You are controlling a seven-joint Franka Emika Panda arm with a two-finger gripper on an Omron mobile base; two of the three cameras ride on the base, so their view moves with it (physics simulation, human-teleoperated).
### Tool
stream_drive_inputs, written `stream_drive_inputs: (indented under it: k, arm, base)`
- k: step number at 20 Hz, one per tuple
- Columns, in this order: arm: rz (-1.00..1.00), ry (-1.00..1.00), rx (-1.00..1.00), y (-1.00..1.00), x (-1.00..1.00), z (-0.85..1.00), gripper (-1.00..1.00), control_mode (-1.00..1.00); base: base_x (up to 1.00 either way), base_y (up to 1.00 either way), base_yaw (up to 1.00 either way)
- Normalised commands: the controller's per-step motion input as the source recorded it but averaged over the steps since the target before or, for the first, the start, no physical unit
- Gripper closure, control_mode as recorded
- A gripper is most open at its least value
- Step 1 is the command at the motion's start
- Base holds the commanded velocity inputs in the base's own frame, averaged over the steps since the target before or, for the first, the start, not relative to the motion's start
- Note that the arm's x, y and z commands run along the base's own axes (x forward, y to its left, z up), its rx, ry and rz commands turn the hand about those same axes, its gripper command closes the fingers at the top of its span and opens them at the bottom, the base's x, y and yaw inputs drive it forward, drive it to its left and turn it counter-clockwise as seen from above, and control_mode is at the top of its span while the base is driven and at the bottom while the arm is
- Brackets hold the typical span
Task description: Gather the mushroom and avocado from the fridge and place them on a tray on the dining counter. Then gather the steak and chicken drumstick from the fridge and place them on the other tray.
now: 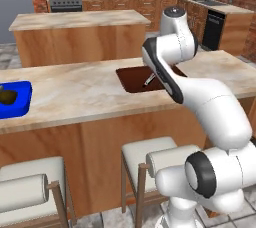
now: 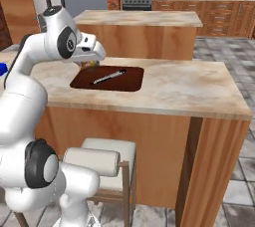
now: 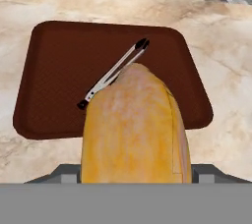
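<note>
In the left base view, the long beige marble-look dining counter (image 1: 85, 92) carries the bright blue rectangular tray (image 1: 17, 104) at its left end, with a small dark brown-green lump, apparently the avocado (image 1: 7, 95), lying in it. Well apart to the right lies the dark reddish-brown rectangular tray (image 1: 132, 79), partly behind the white arm, with slim silver tongs (image 1: 149, 79) on it.

In the right base view, the brown tray (image 2: 127, 82) lies flat on the counter (image 2: 189, 89) with the tongs (image 2: 108, 76) diagonal inside it. The arm's hand hangs over the tray's far left corner, a bit of tan showing beneath it.

In the hand view, the smooth yellow-orange chicken drumstick (image 3: 133, 129) is clamped in the pincer (image 3: 134, 171), above the brown tray (image 3: 54, 80) and overlapping the tongs (image 3: 110, 74).
</note>
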Motion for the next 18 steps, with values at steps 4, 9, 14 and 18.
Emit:
stream_drive_inputs:
  k: [4, 9, 14, 18]
  arm:
    - [0.02, 0.00, 0.00, 0.16, 0.48, -0.21, 1.00, -1.00]
    - [0.02, 0.04, 0.00, 0.18, 0.44, -0.22, 1.00, -1.00]
    - [0.00, 0.06, 0.00, 0.21, 0.37, -0.21, 1.00, -1.00]
    - [0.00, 0.07, 0.00, 0.21, 0.29, -0.16, 1.00, -1.00]
  base:
    - [0.00, 0.00, 0.00]
    - [0.00, 0.00, 0.00]
    - [0.00, 0.00, 0.00]
    - [0.00, 0.00, 0.00]
